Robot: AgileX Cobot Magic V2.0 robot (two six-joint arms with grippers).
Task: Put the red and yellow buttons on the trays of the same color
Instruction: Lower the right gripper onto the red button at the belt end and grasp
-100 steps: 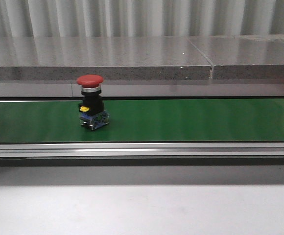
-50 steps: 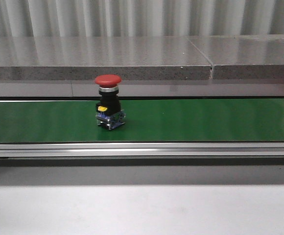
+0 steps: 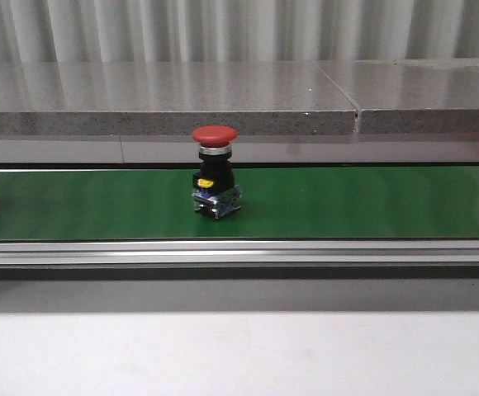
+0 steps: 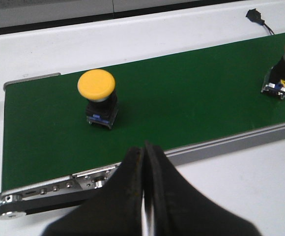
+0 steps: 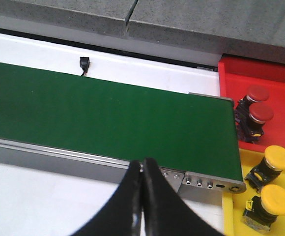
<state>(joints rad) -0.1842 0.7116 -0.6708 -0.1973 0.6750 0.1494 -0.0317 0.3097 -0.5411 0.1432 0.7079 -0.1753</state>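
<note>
The red mushroom-head push button (image 3: 215,172) has ridden the green conveyor belt (image 3: 347,202) rightward over the last second, from left of centre to about mid-belt, so it's heading toward the tray end. It stands upright, long axis vertical, cap up, its small yellow tab facing the camera. A yellow mushroom-head button (image 4: 98,98) trails it, upright too, near the belt's left end. The red plastic tray (image 5: 272,81) and yellow plastic tray (image 5: 233,216) already hold two buttons each. Left gripper (image 4: 145,147) and right gripper (image 5: 141,164) hang over the white worktop (image 3: 239,351), fingers pressed together, holding nothing. Probably waiting for a pick.
</note>
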